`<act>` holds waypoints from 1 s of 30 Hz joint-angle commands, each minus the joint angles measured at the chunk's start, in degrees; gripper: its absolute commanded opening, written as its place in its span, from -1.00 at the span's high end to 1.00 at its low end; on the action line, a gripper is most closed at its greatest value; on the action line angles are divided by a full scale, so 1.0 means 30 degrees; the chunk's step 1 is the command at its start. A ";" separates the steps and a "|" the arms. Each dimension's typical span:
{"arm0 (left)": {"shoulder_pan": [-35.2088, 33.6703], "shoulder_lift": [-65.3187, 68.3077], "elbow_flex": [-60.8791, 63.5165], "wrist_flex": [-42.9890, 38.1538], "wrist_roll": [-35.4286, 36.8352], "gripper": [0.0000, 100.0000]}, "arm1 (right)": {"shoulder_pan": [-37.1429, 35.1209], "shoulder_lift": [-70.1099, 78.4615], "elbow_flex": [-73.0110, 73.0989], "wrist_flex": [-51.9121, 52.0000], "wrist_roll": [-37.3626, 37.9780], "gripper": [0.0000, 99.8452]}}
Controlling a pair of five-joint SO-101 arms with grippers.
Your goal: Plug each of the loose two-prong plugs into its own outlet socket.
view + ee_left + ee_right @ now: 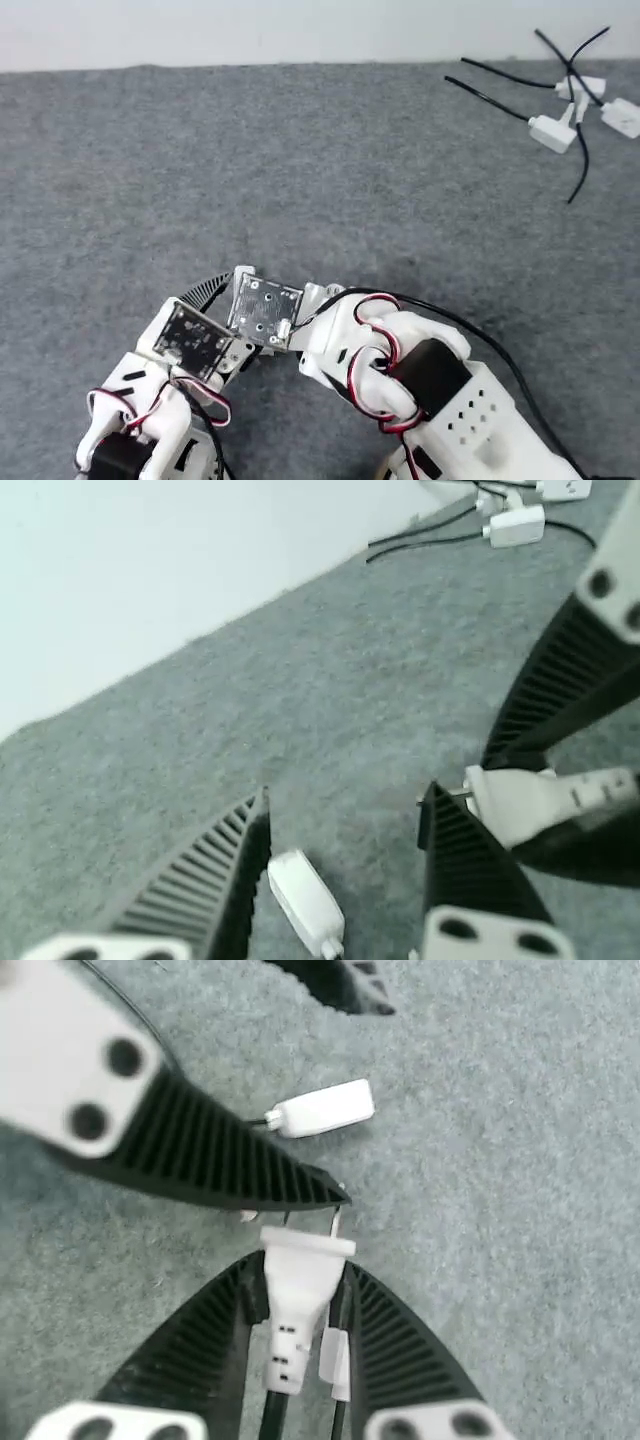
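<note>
Nothing written, no number and no sign, can be read anywhere. The white plastic two-prong plug (300,1270) bears a few small dark marks (285,1345) on its body toward the cord end, too small to make out.

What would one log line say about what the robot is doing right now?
right gripper: shut on plug | left gripper: open, white block below on carpet | other plugs: far corner

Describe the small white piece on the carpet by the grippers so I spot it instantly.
On the grey carpet, find where the two arms meet. Between the left gripper's open black ribbed fingers lies a small white rounded block. Unlike the white two-prong plug clamped in the right gripper, it lies free.
</note>
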 commanded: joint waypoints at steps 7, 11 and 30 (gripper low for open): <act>-0.0088 -0.0264 0.1538 -0.1407 0.0908 0.52 | -0.1363 -0.0015 -0.2696 0.0952 -0.0850 0.98; -0.0088 -0.0264 0.1714 -0.1407 0.1055 0.52 | -0.1363 0.0190 -0.3341 0.0894 -0.0850 0.98; 0.0967 -0.0264 0.2183 -0.1407 0.1084 0.52 | -0.1392 0.2007 -0.5802 0.1040 -0.0850 0.98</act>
